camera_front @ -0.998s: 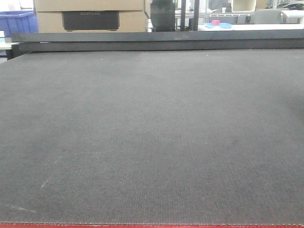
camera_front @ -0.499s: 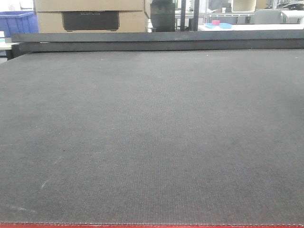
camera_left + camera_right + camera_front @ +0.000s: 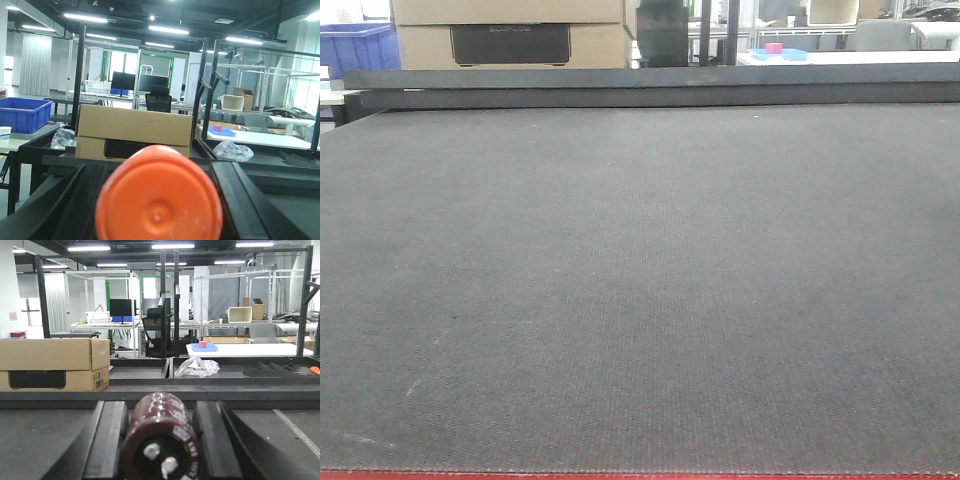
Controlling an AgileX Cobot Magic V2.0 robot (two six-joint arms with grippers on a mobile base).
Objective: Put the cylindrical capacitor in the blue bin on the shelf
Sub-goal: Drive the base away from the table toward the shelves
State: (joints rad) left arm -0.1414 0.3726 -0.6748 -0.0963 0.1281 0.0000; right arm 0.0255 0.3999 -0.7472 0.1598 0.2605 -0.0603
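Capacitor [image 3: 159,440]: dark brown cylinder, clamped in the right hand [image 3: 160,407], terminals toward the camera.
Left hand [image 3: 155,167]: closed on an orange round object [image 3: 159,200].
Handling: probably rigid, with a smooth sleeve that may slip; best gripped mid-body, away from the terminals.

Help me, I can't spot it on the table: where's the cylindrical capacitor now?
Right wrist view, bottom centre: the cylindrical capacitor is held in the right pincer, terminals facing the camera, above the grey table.
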